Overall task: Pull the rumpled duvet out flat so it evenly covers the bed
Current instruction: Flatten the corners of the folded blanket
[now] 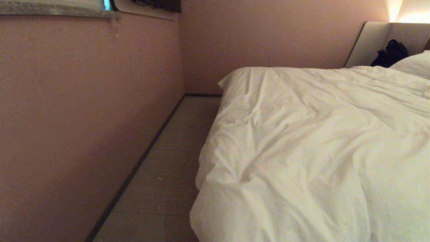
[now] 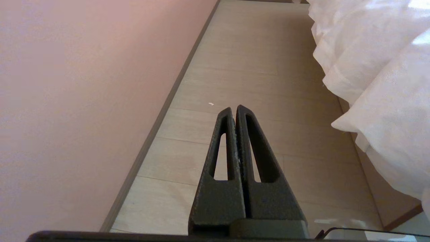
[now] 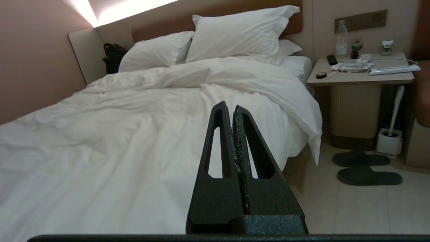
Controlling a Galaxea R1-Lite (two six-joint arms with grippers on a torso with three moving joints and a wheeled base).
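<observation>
- Duvet [image 1: 319,141] lies wrinkled across the bed [image 3: 295,64], hanging over its side by the floor [image 2: 255,67].
- Left gripper [image 2: 234,109] pressed together, empty, above floor.
- Right gripper [image 3: 232,108] pressed together, empty, above duvet.

White duvet [image 3: 141,121] spread wrinkled across the bed [image 3: 295,65], near corner draped over (edge hanging), headboard end bunched

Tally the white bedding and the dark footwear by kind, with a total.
Duvet: 1
Pillows: 3, one mostly hidden behind the big one
Slippers: 2
Total: 6
</observation>
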